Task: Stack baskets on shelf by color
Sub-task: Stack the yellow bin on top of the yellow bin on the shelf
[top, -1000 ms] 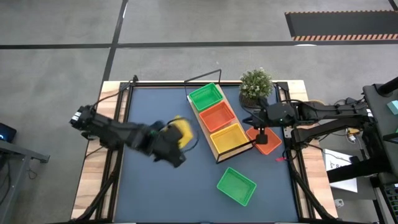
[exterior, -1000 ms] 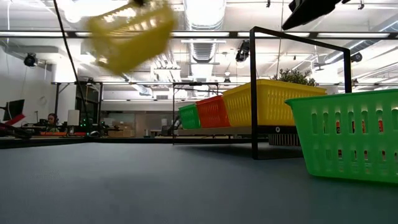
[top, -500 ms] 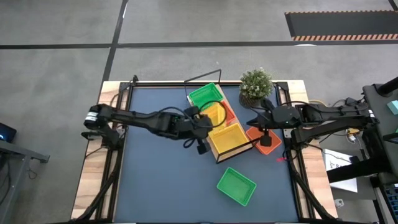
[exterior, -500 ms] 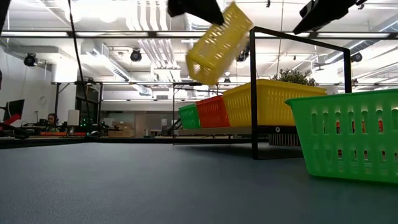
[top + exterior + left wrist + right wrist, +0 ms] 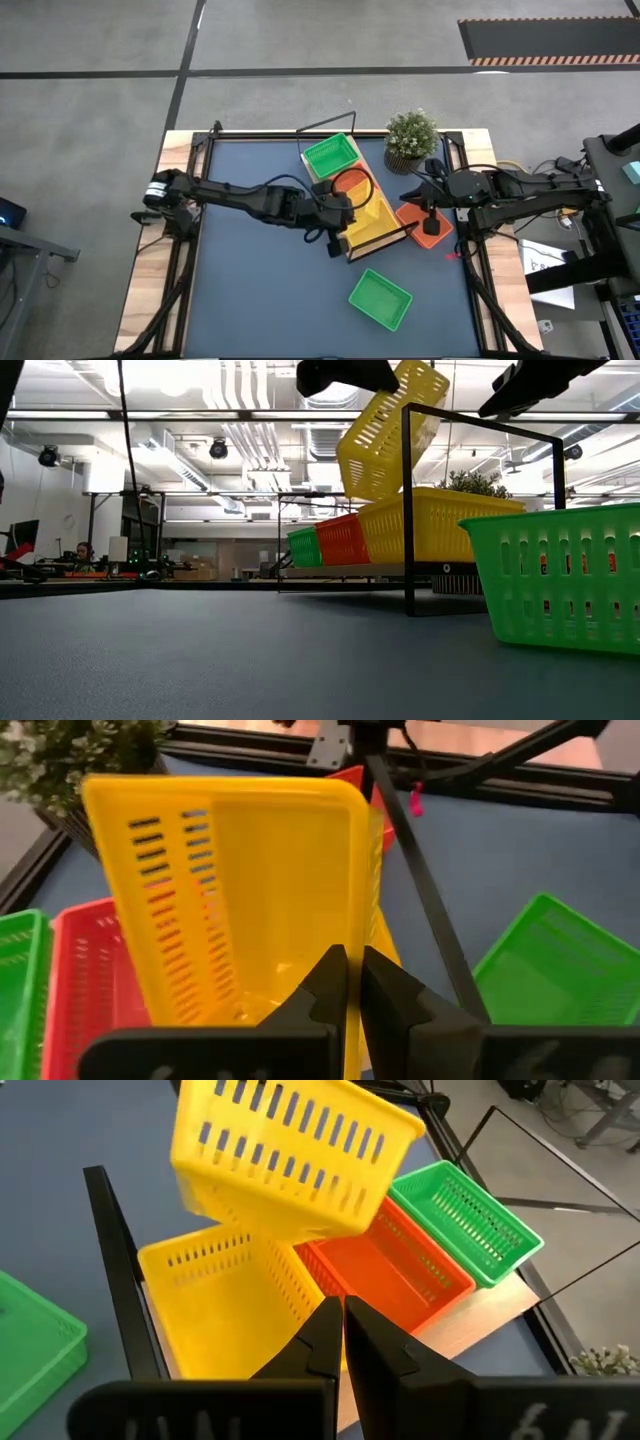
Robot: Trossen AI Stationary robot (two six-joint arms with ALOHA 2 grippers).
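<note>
I read no labels anywhere. My left gripper (image 5: 347,982) pinches a tilted yellow basket (image 5: 385,428) by its rim above the shelf (image 5: 350,245), over the yellow one (image 5: 215,1295) there. My right gripper (image 5: 335,1325) hovers pressed together beside the shelf, holding nothing. The shelf's board is mostly hidden by baskets.

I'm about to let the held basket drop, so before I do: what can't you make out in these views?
- High view: the yellow plastic mesh basket on the shelf is partly covered by the left gripper and its tilted yellow mesh basket.
- High view: the flat orange piece beside the shelf sits under the shut right gripper; basket or not is unclear.
- Low view: the green plastic mesh basket is cut off by the frame edge.
</note>
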